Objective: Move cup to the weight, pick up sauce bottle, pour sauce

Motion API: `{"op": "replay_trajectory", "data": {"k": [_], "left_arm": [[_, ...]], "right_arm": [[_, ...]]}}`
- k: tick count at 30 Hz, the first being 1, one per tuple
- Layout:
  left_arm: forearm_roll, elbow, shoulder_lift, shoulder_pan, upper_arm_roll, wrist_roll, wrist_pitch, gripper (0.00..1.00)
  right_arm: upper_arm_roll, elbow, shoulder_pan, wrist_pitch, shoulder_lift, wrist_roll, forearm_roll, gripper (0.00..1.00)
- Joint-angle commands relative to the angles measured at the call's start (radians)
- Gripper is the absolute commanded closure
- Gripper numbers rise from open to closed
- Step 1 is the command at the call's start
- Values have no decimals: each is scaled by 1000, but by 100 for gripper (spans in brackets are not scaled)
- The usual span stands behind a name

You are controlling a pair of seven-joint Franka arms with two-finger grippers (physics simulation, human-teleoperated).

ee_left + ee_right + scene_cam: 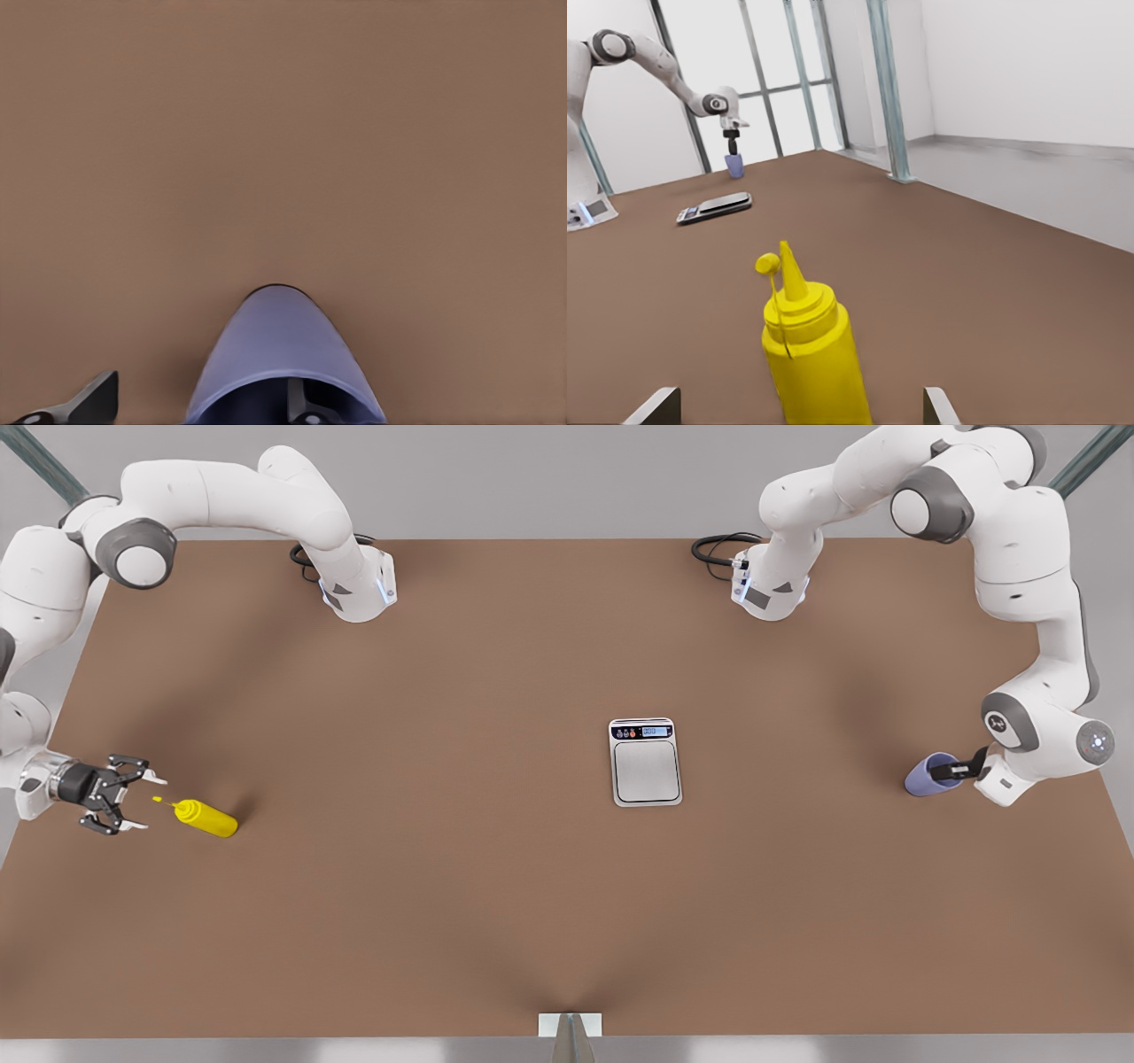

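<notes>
Yellow bottle (811,354) stands upright on the table (443,912), far off to the front view's left of the scale (646,762), between the wide-spread fingers (656,405) of the right gripper (133,802), which do not touch it; its nozzle is up. Cup (930,774) sits well off to the front view's right of the scale; the left gripper (955,771) reaches it from above, one finger (306,405) inside the rim, one finger outside; whether they pinch the wall I cannot tell.

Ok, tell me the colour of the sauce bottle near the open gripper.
Bright yellow all over, nozzle included. The sauce bottle shows best in the right wrist view.
</notes>
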Motion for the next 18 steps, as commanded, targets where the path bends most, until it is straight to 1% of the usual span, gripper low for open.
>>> {"op": "replay_trajectory", "data": {"k": [1,3,5,7,10,15,16,18], "left_arm": [[-1,0,1,0,0,0,0,53],[-1,2,7,0,0,0,0,58],[-1,6,13,0,0,-2,14,68],[-1,8,13,0,0,-2,14,75],[-1,10,13,0,0,-2,14,79],[-1,23,10,-5,0,-8,11,79],[-1,25,8,-6,0,-9,12,79],[-4,25,7,-12,0,-11,12,79]], "right_arm": [[0,-2,2,1,2,-1,0,0],[0,-5,23,1,7,-7,15,0],[-1,-3,32,4,19,-16,15,0],[-3,-5,37,4,25,-23,15,0],[-3,-11,49,4,33,-21,9,0],[-6,-14,74,13,44,-23,3,0],[-43,-14,95,18,44,-23,5,0],[-44,-14,98,18,44,-19,11,0]]}}
